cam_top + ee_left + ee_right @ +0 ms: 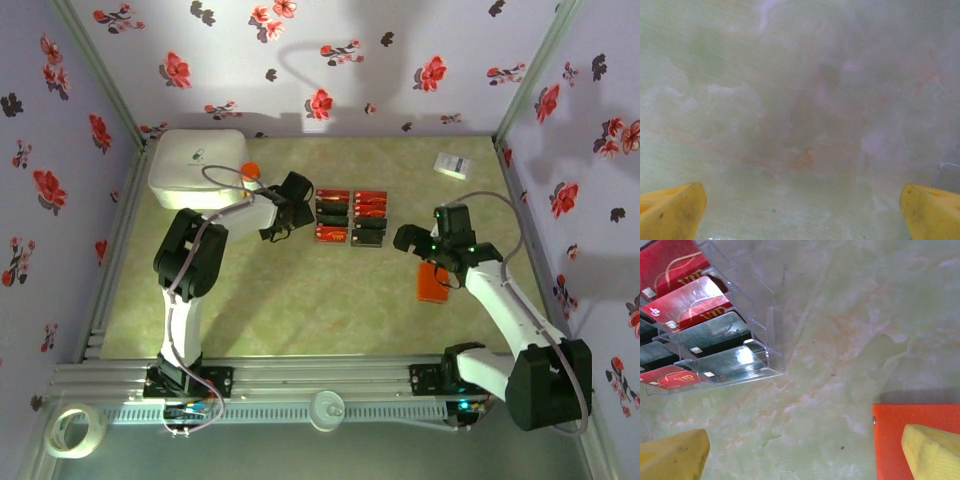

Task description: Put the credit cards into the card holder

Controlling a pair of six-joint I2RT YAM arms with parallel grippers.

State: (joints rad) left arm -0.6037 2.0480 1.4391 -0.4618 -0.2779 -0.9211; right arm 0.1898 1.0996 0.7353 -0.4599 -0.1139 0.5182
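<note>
Top external | credit cards (333, 215) long axis left-right | card holder (432, 290) flat

up and left of the right gripper (802, 460), the small flat rectangular credit cards (687, 310) are bright red with gold lettering or dark greenish-black, inside a clear plastic rack (767, 347). by its yellow right finger (932, 452), the flat card holder (887, 450) is orange-red. the stone-look table top (865, 315) is pale green, veined faint orange. the left gripper (800, 215) has yellow fingers (670, 210).
</note>
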